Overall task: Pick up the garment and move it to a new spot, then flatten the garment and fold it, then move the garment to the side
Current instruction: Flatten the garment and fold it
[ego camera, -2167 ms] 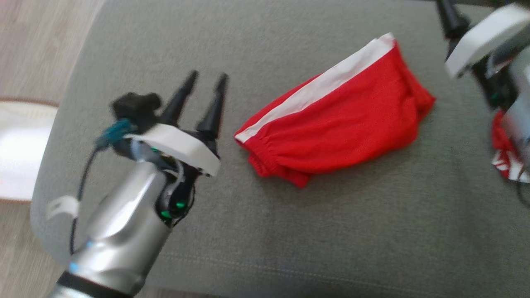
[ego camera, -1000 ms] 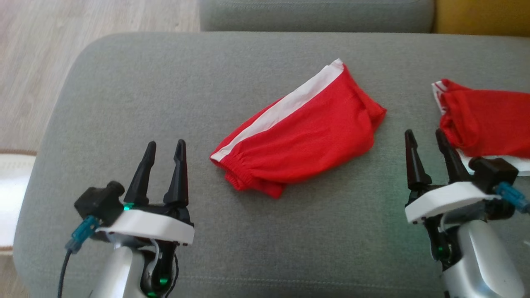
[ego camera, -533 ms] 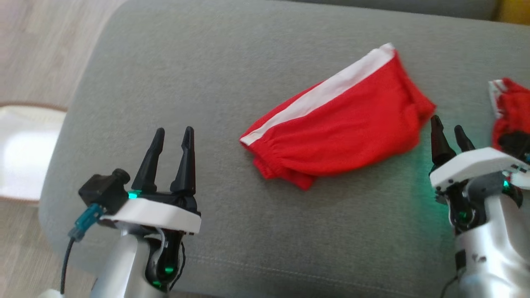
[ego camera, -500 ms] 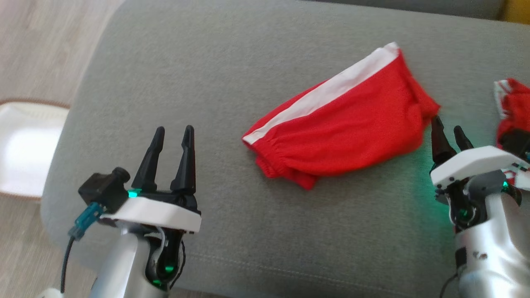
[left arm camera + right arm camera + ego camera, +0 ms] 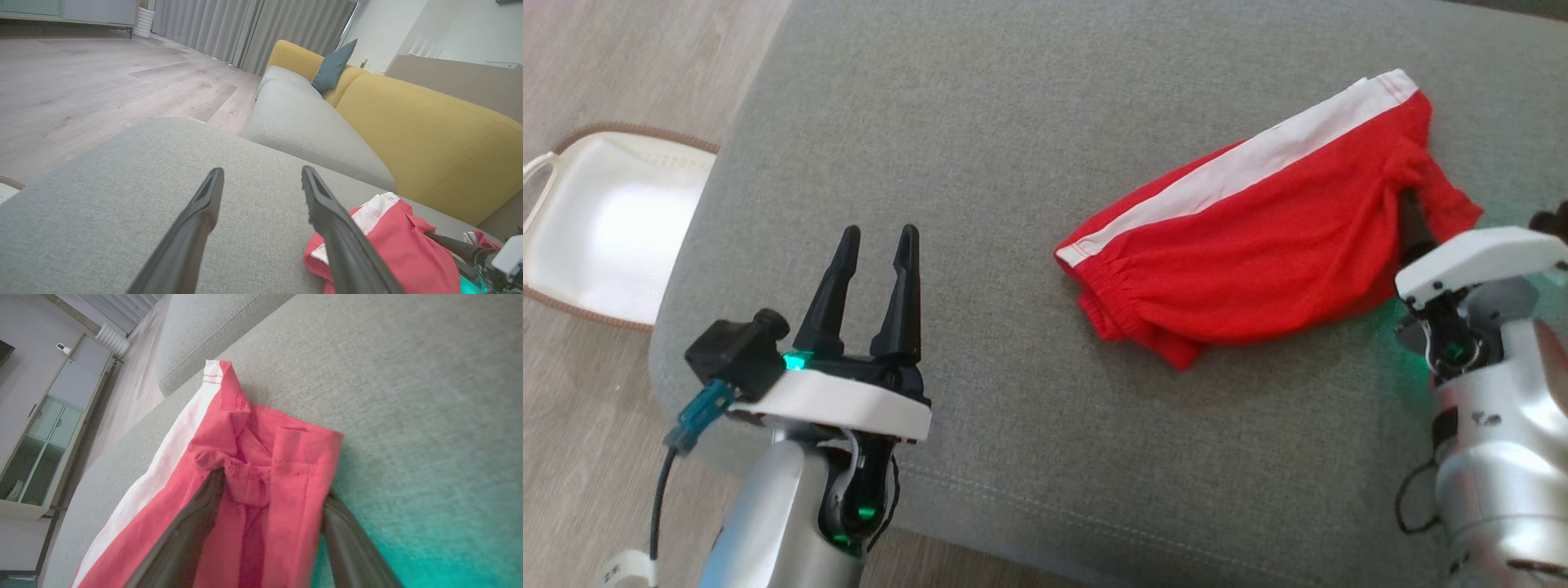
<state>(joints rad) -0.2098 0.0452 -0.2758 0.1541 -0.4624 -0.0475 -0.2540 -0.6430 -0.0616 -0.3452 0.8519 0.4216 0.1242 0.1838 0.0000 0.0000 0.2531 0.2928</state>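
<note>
The garment is a pair of red shorts with a white side stripe, lying crumpled on the grey cushion. My left gripper hovers open to the garment's left, well apart from it, with nothing between its fingers. In the left wrist view the left gripper points past the garment. My right gripper is at the garment's right end, its fingers pushed in among the folds. In the right wrist view the right gripper stands open, with a bunched fold of the garment between its two spread fingers.
A white bag with a brown rim lies on the wooden floor left of the cushion. A yellow sofa with a grey seat stands beyond. Another red and white cloth lies behind the right gripper.
The head camera has shifted. My right gripper has moved forward, and its fingers have gone from just short of the garment's right end to in among its folds. The left gripper stays open.
</note>
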